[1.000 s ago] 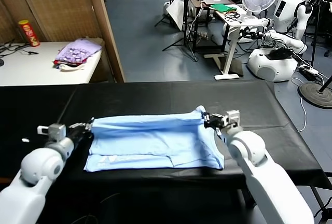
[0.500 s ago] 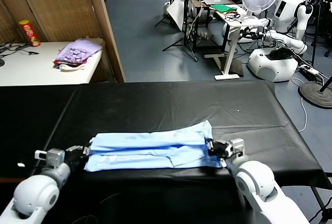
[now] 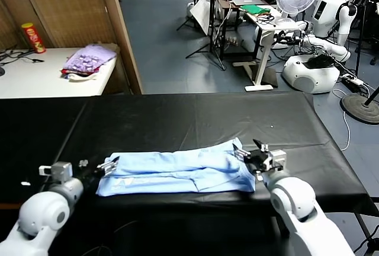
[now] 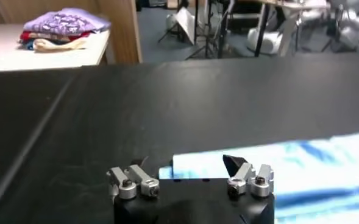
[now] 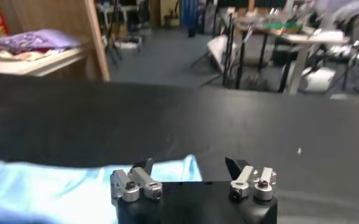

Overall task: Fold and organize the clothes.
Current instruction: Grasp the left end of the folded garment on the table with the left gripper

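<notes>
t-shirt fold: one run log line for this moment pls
left pincer open at shirt's left end | right pincer open at right end | t-shirt folded strip lying flat on black table, not held

T-shirt (image 3: 177, 172) | pale blue | folded long band | flat on black table (image 3: 177, 120)

Rounded white arms, seemingly black grippers with silver screws

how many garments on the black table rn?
1: the pale blue T-shirt, folded into a long band near the front edge of the black table. The purple cloth pile sits on the white side table, not counted.
</notes>
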